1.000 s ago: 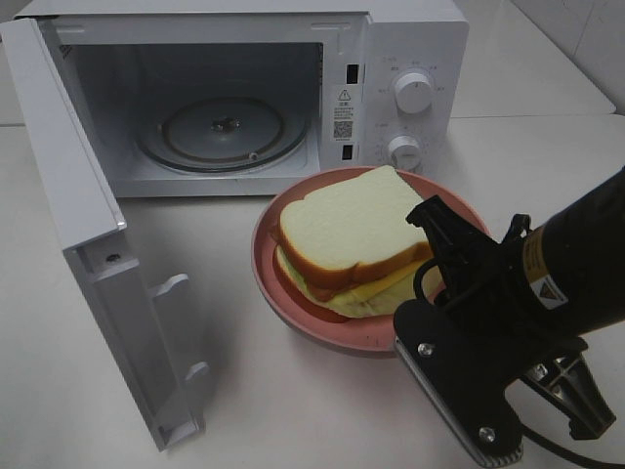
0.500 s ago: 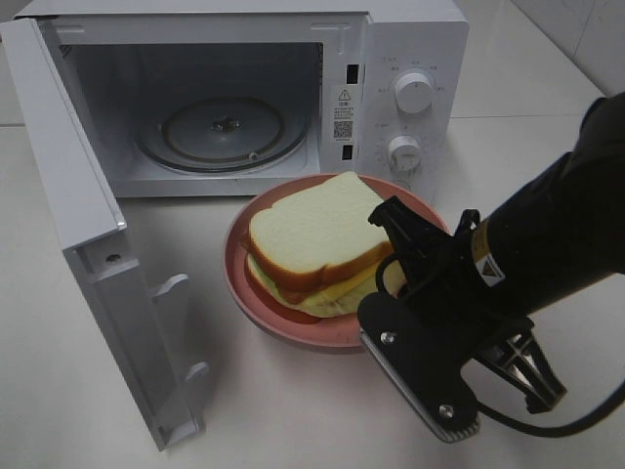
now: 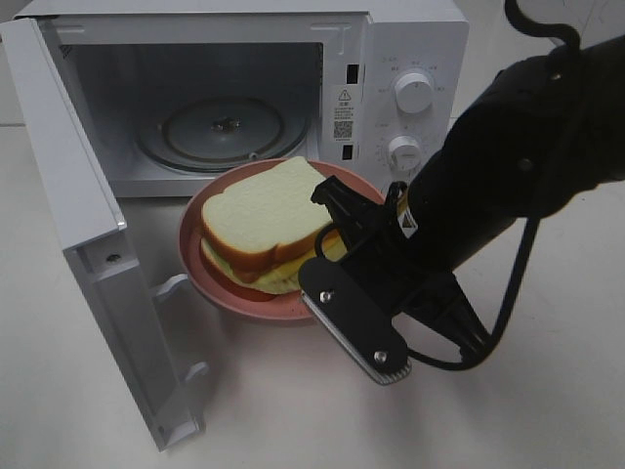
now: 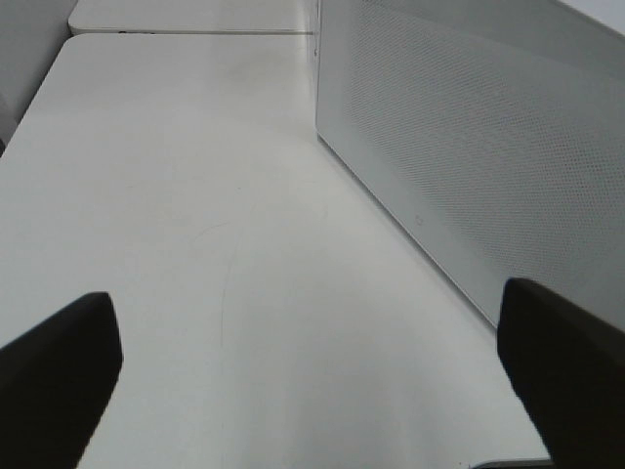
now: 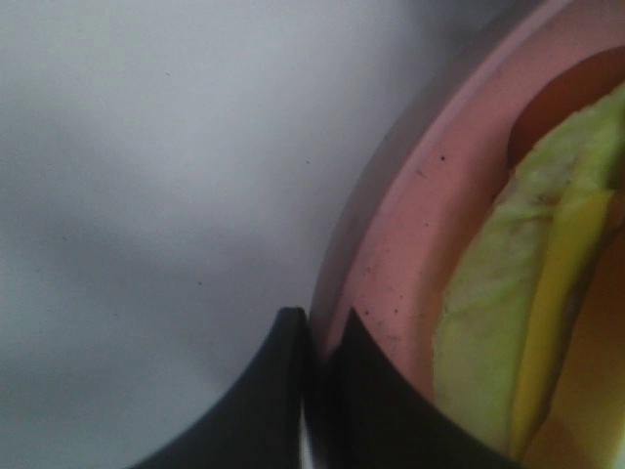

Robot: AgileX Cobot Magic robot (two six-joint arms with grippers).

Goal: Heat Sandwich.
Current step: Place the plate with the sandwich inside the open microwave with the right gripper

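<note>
Pink plate [image 3: 244,301] rim pinched in my right gripper [image 5: 317,327] | sandwich [image 3: 262,217] on it, just before microwave [image 3: 410,49] mouth | soft, light, likely slides: I hold plate, never bread | left gripper [image 4: 312,337] agape, empty

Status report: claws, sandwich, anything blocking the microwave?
Right claw shut on pink plate rim. Left claw open, empty. Sandwich on plate, outside open microwave. Nothing blocking.

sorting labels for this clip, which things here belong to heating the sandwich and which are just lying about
In the job: sandwich; pink plate under it; open microwave with glass turntable; right jaws, shut on the plate rim.
Idle: left jaws, open over the table.
</note>
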